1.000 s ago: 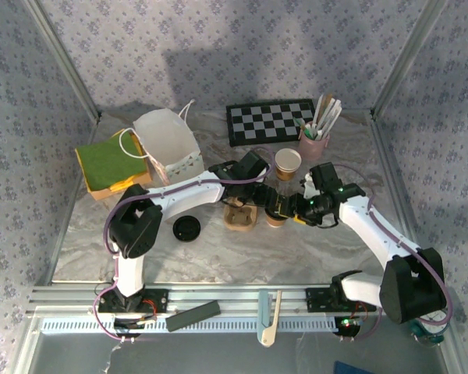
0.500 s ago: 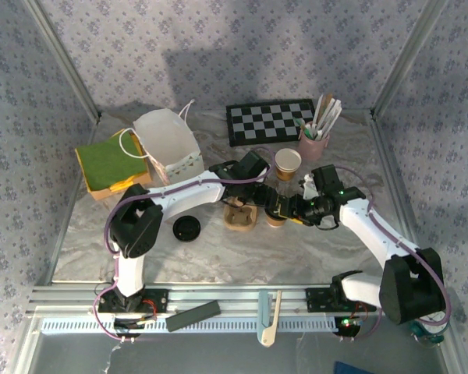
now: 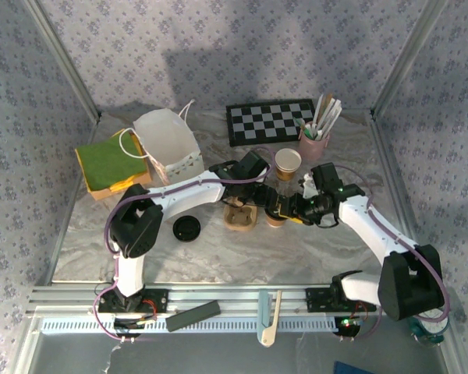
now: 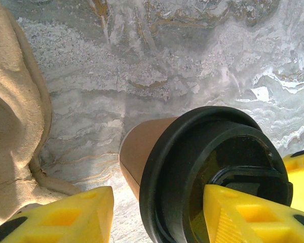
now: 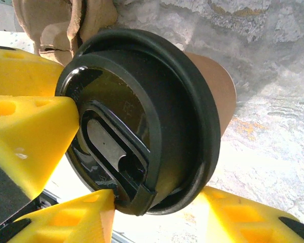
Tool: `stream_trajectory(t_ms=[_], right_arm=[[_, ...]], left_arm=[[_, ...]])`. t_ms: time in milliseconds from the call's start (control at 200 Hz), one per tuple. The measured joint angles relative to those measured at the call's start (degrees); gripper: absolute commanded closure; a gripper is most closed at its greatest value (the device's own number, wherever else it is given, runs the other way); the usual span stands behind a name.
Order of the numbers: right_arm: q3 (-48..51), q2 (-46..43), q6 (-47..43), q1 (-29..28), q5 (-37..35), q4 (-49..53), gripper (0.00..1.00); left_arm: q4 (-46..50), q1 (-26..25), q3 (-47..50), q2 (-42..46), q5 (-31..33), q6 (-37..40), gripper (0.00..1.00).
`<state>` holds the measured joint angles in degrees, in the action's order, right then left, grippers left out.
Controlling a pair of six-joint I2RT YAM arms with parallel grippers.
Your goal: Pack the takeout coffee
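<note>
Our right fingers [image 5: 66,223] pinch the black lid of the takeout coffee [image 5: 142,116]; our left fingers [image 4: 66,215] straddle it loosely, with a gap on one side. The cup stands upright on the surface [image 3: 242,249], between both, just beside the pulp tray [image 3: 240,220]. Since a second ago, the right fingers have narrowed inward.
</note>
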<state>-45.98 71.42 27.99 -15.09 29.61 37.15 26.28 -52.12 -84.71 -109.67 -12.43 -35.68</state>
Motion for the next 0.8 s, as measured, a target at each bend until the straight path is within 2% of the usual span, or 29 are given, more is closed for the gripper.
stream_trajectory(t_ms=[365, 805], right_arm=[[-4.83, 1.49, 0.0, 6.03, -0.07, 2.49, 0.51], [-4.85, 5.09, -0.66, 6.43, -0.24, 2.08, 0.58]], left_arm=[[0.04, -0.07, -0.33, -0.17, 0.0, 0.02, 0.5], [0.48, -0.11, -0.66, -0.33, 0.0, 0.04, 0.5]])
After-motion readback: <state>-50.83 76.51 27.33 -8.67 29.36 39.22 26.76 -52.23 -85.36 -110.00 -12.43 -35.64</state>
